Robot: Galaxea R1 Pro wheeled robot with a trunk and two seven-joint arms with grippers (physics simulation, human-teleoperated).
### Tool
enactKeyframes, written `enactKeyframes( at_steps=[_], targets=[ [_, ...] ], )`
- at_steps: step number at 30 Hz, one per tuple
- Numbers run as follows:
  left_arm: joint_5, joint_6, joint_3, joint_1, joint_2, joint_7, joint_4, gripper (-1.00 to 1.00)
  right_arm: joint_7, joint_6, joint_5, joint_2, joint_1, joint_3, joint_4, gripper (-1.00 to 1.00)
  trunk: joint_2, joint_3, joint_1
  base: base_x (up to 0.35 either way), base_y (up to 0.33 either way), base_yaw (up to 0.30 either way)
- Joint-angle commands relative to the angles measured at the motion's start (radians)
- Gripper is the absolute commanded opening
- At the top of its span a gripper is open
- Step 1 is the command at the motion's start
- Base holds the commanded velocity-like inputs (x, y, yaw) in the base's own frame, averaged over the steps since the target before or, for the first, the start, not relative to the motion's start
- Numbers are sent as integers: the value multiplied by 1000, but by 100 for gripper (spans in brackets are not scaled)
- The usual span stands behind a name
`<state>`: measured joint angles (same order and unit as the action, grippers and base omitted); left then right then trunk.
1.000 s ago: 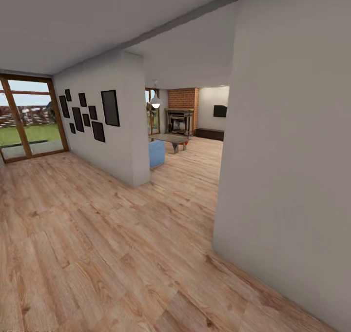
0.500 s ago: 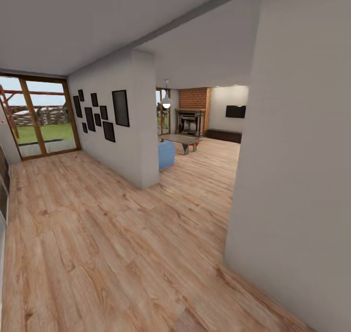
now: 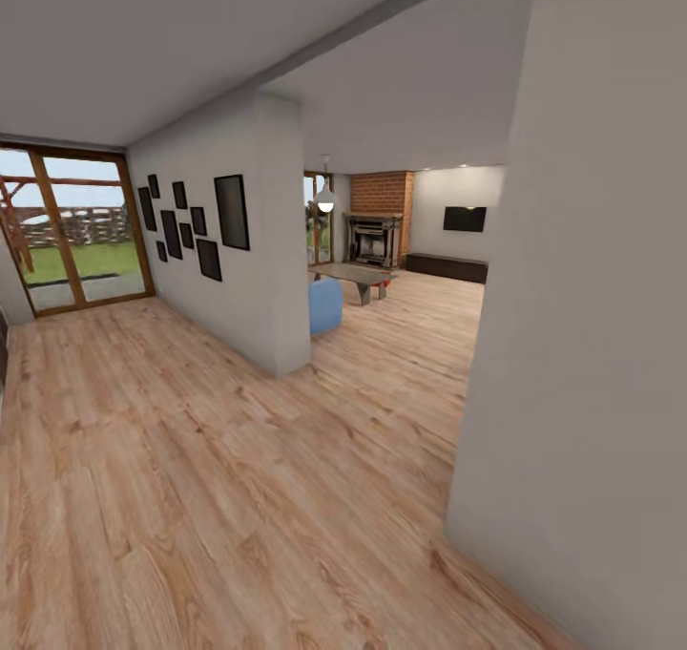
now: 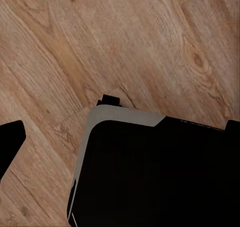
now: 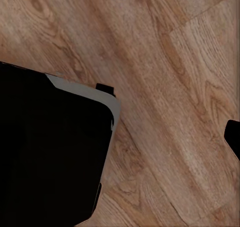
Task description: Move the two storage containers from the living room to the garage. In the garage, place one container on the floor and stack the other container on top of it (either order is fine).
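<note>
Head view: wide stretch of plank floor (image 3: 191,497) underfoot, blank white wall (image 3: 592,345) close on the right, dividing wall (image 3: 272,278) ahead hung with black picture frames (image 3: 231,212), glass doors (image 3: 72,230) at the far left with lawn outside. Between the two walls, an opening onto the living room (image 3: 410,321), well off: brick column (image 3: 382,192) at the back, black TV (image 3: 465,219) beside it, blue sofa (image 3: 325,306) end poking out from behind the dividing wall, low desk (image 3: 355,273) past it. Just beside the desk's far leg, a red speck (image 3: 382,288), too small to call; possibly one of the storage containers, not to be sworn to. Otherwise no sure sight of either box.

Wrist views: same plank floor below, with the robot's dark grey-edged base (image 4: 160,177) across much of each. Left hand (image 4: 120,137) spread wide, dark fingertips (image 4: 10,139) at opposite edges, nothing between them. Right hand (image 5: 120,137) harder to read: one fingertip (image 5: 233,136) at the edge, the other lost against the dark base, so apart or together cannot be told; nothing orange-red near it either way.

Judged from all this, barely begun. Nothing picked up, nothing carried, no sign of the garage or its concrete. Left to do: reach the living room, find and lift both boxes, haul them to the garage, set one down, stack the other on top.
</note>
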<state>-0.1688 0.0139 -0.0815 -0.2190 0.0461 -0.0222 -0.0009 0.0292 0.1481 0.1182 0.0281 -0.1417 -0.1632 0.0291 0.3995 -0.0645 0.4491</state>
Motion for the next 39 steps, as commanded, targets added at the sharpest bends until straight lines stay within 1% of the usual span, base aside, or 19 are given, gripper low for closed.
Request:
enactKeyframes(
  at_steps=[1,13,39],
  targets=[
    [-3,1,-7,0,0,-2,1,100,3,4,11,0,-1,-3,3,100,1,0,1,323,0,0],
    [-3,1,-7,0,1,-2,1,100,4,-2,15,1,-1,-16,3,100,1,0,1,323,0,0],
    [-3,1,-7,0,1,-2,1,100,4,2,18,-2,-1,-14,3,100,1,0,1,323,0,0]
  ],
)
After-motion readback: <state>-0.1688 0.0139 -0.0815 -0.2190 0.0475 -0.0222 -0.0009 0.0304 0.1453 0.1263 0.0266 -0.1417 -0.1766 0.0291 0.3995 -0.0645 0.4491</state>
